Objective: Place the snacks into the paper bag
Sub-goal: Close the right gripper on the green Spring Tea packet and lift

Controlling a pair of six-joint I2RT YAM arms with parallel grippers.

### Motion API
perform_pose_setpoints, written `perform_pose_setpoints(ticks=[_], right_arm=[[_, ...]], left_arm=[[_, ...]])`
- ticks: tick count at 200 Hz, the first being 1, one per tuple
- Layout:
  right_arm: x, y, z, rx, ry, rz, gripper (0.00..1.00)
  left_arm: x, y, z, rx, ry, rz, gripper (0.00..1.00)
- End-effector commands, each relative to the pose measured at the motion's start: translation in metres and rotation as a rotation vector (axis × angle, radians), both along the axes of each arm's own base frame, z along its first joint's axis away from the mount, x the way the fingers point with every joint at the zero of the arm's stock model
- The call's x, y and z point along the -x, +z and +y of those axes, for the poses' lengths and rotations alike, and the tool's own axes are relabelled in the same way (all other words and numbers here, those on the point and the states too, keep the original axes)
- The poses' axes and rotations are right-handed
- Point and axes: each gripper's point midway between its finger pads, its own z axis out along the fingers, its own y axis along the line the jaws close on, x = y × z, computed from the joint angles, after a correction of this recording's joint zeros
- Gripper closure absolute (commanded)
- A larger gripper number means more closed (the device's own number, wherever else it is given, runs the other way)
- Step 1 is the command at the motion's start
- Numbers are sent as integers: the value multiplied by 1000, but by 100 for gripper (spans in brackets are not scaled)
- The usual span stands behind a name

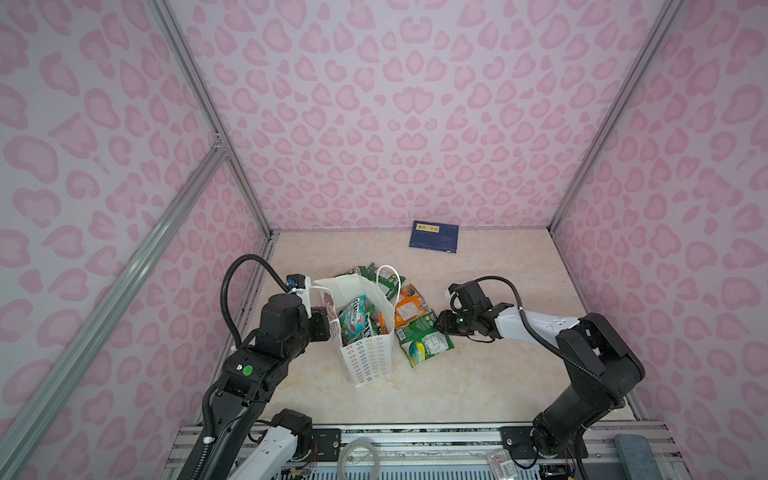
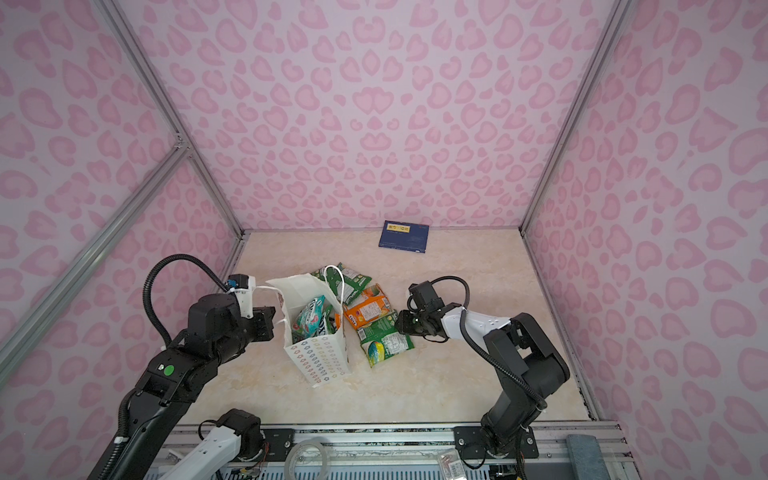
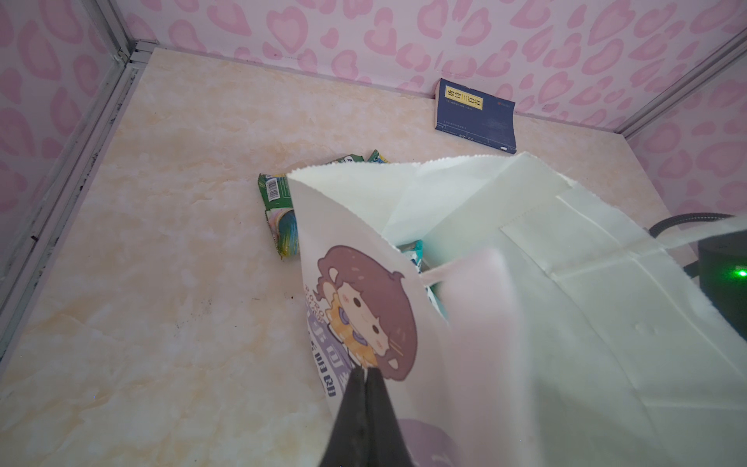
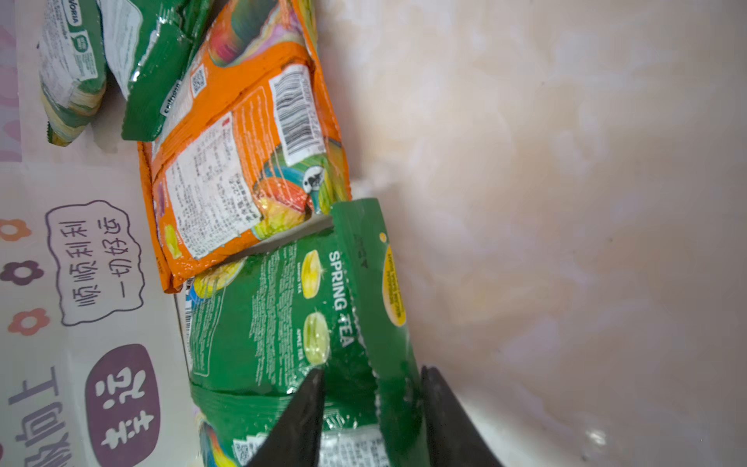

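The white paper bag stands open at mid-table with a teal snack and others inside. My left gripper is shut on its wall by the cartoon figure. Right of the bag lie a green snack and an orange snack. More green snacks lie behind the bag. My right gripper is low at the green snack, its jaws apart on either side of the pouch's raised sealed edge.
A dark blue flat card lies against the back wall. Pink patterned walls close in the table on three sides. A tape roll rests on the metal rail at the front.
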Motion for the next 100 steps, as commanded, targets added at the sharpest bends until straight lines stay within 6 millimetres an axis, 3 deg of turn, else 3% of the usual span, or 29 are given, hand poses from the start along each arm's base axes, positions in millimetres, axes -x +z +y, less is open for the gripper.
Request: perform_pose_setpoints(ticks=[1,65,100], right_arm=[[-8,2,1,0,-10,-24,66],[-7,-8,-5,21,-22,-11,82],[-6,-9,-5,4,-26,-8,97]], left_arm=[[-3,4,-1,2,-5,-23,96],[-3,4,-2,6,-9,-25,96],[-3,5,-3,7,-11,-26,96]])
